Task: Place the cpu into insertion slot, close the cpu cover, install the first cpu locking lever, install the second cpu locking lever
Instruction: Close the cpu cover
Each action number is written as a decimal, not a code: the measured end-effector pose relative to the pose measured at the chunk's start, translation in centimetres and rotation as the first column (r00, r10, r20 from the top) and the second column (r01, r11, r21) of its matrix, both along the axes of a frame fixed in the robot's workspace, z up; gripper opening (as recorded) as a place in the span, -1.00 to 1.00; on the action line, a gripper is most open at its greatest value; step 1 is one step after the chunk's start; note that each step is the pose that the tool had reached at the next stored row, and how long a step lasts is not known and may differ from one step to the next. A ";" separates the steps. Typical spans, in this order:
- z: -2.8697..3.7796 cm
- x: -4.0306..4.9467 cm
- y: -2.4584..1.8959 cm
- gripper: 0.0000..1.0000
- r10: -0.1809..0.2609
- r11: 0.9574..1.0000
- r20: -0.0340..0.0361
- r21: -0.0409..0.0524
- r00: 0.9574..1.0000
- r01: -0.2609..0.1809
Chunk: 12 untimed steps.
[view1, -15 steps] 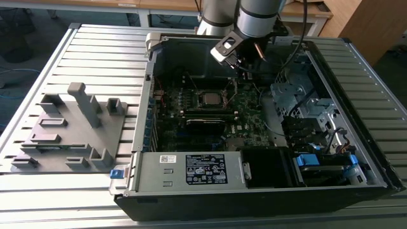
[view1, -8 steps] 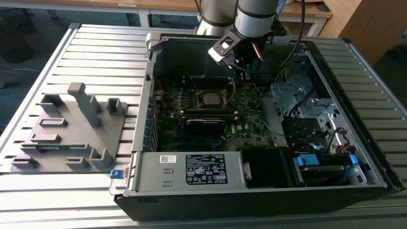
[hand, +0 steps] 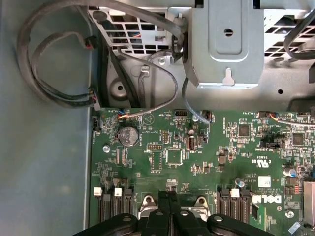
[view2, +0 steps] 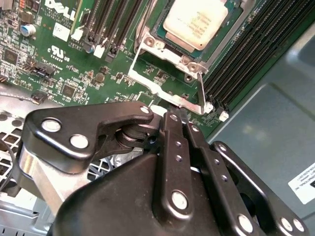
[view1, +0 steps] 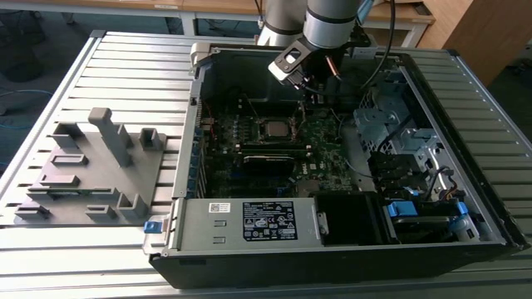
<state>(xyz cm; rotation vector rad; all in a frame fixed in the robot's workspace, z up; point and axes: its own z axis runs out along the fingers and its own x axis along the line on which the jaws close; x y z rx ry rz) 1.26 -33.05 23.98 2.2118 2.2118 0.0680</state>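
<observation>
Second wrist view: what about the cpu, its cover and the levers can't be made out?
1. Cpu: far part cut off by the picture's edge, second wrist view.
2. Lever: latched or not unclear; the gripper covers the board beside it.
3. Exterior view: parts around the cpu are too small to tell.

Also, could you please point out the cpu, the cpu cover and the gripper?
cpu (view2: 196, 22), second wrist view, centre of its metal top.
cpu cover (view2: 167, 49), second wrist view, frame edge beside the cpu.
gripper (view2: 179, 118), second wrist view, midway between its shut fingertips.
</observation>
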 end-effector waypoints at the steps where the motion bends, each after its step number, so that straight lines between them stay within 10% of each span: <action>1: 0.00 -0.08 0.00 -0.79 0.000 1.000 0.000 0.000 1.000 0.000; 12: -0.02 -1.09 -0.01 -0.79 0.000 1.000 0.000 0.000 1.000 0.000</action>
